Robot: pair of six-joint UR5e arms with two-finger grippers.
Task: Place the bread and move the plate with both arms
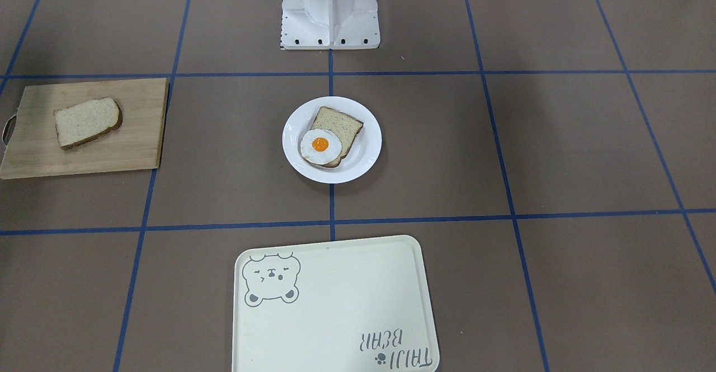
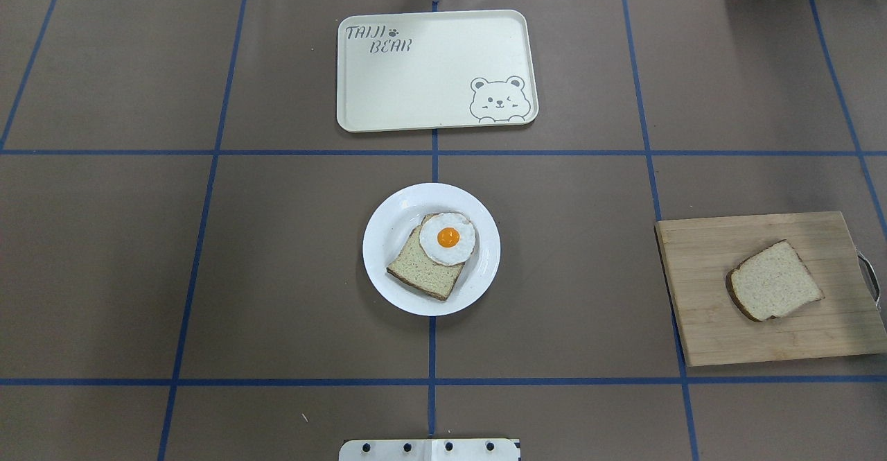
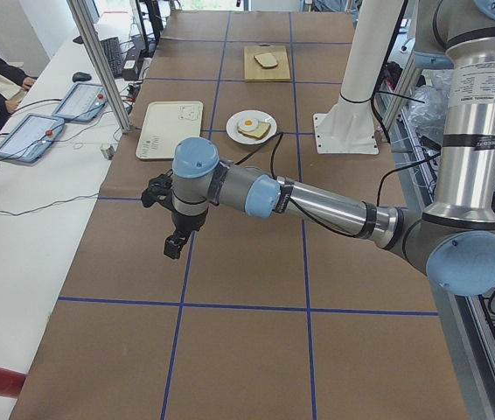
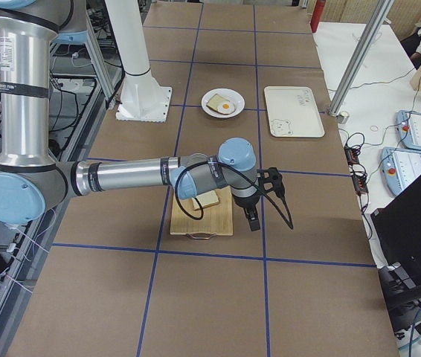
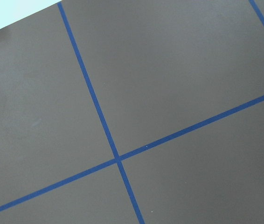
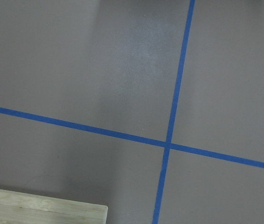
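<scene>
Left gripper: hanging above the bare table at the left end, well apart from every task thing. Seen only in the left side view, so cannot tell whether the jaws stand wide or narrow.
Plate: at the table's middle, well right of the left gripper. Carries a tan slice with a fried egg lapping its far right corner. Bare rim showing on both the left and right sides.
Tray: beyond the plate on the same centre line, apart from it.
Bread: lying flat on the cutting board at the right, well apart from the plate.
Bread's long axis: slanted, rounded end pointing near-left, cut end far-right.
Right gripper: hanging above the table just beside the cutting board. Only the board's corner enters the right wrist view and no bread, so not over the slice yet. Seen only in the right side view, so cannot tell how the jaws stand.
Deciding relation: bread lies board-ward from the right jaws, across the board's edge. Right arm far nearer than left.
Likely next need: shift over the slice, jaws turned across its short width.
</scene>
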